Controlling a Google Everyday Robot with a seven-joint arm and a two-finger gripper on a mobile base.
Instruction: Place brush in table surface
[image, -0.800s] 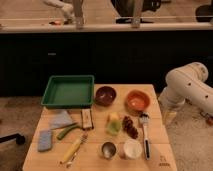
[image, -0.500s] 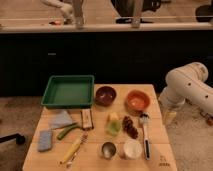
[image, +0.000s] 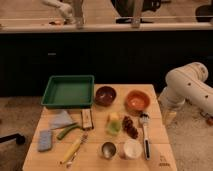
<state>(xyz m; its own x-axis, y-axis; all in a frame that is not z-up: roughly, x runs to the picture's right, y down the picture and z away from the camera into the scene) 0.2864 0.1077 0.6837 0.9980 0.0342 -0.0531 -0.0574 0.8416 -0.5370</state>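
Nothing is shifting from a moment ago: the white arm is still hanging off the right side of the bench (image: 161, 146), with the tool (image: 169, 116) well above the bench top beside the bench's right edge, released and holding nothing. The brush (image: 145, 137) is lying flat on the bench near that edge, its pale head pointing toward the orange bowl (image: 137, 100) and its black handle running back past the white cup (image: 131, 148). The green tray (image: 49, 93) is sitting at the far left corner as before.
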